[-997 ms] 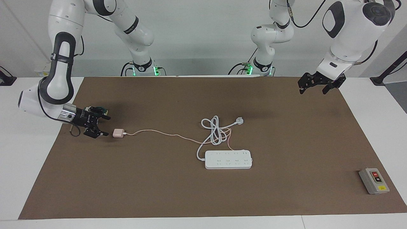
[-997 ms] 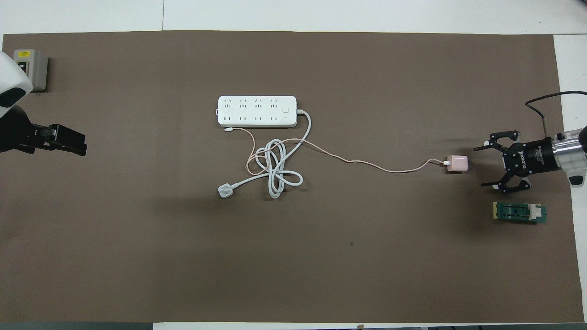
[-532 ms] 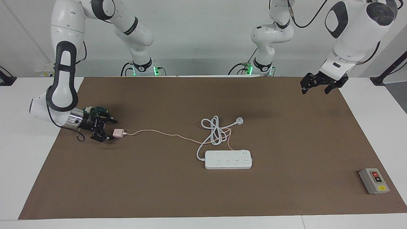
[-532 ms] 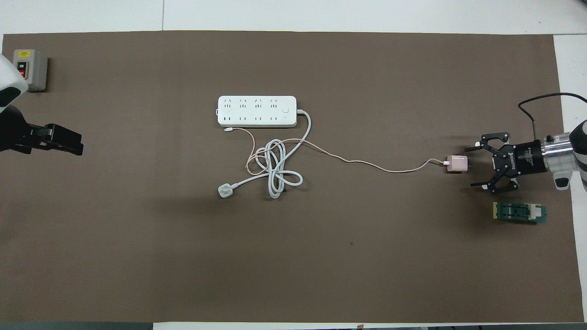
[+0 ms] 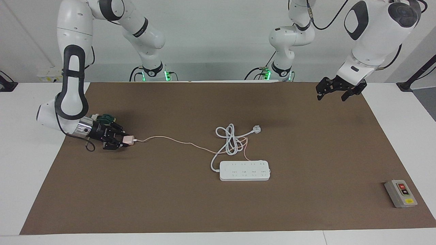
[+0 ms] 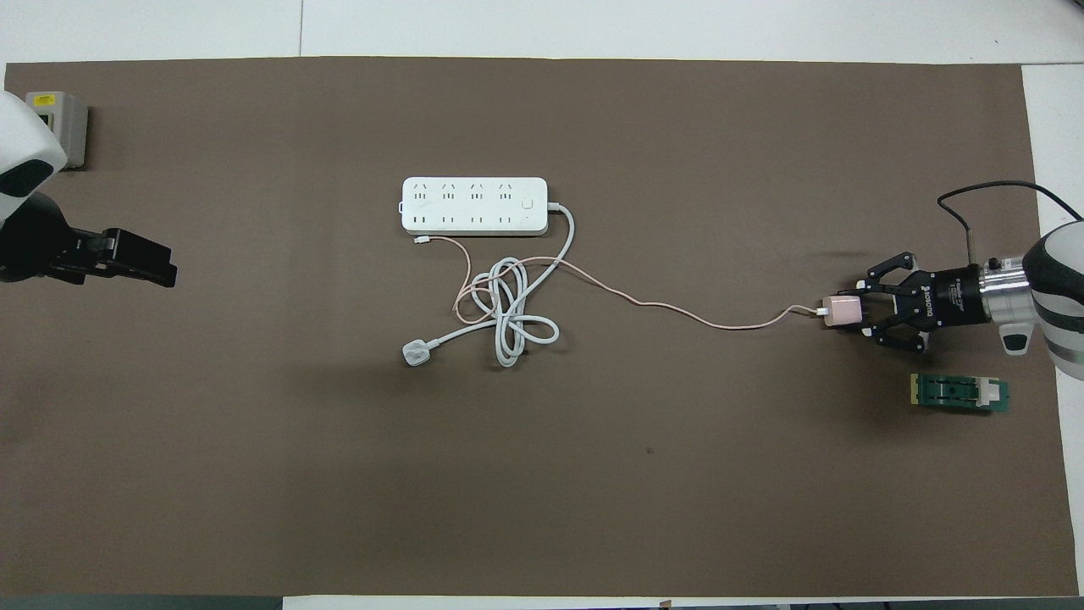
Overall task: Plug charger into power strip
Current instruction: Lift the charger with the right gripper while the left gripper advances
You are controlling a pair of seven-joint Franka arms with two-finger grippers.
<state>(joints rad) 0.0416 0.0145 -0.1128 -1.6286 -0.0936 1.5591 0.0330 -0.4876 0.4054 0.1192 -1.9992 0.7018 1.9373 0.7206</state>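
Two grippers are mine to report. My right gripper [image 5: 123, 140] [image 6: 849, 312] lies low over the mat [image 5: 306, 136] [image 6: 677, 474] near its edge at the right arm's end, jaws clenched on the charger [image 5: 128, 139] [image 6: 841, 312]. That charger is a small pale pink cube; its thin pinkish-orange cable [image 5: 177, 142] [image 6: 677, 312] trails across the mat toward the middle. A green part [image 6: 959, 393] lies just beside my right gripper, nearer to the robots.

My left gripper [image 5: 332, 94] [image 6: 161, 271] hangs released, holding nothing, over the middle of the mat's edge at the left arm's end; that arm waits.

At mid-mat lies the power strip [image 5: 244, 170] [image 6: 474, 206], long, flat and white, with two rows of sockets. Its thick white cord [image 5: 229, 140] [image 6: 512, 322] is coiled beside it, nearer to the robots, ending in a grey-white plug [image 5: 256, 129] [image 6: 416, 352]. A grey button box [image 5: 400, 193] [image 6: 63, 127] sits at the mat's corner farthest from the robots, at the left arm's end.
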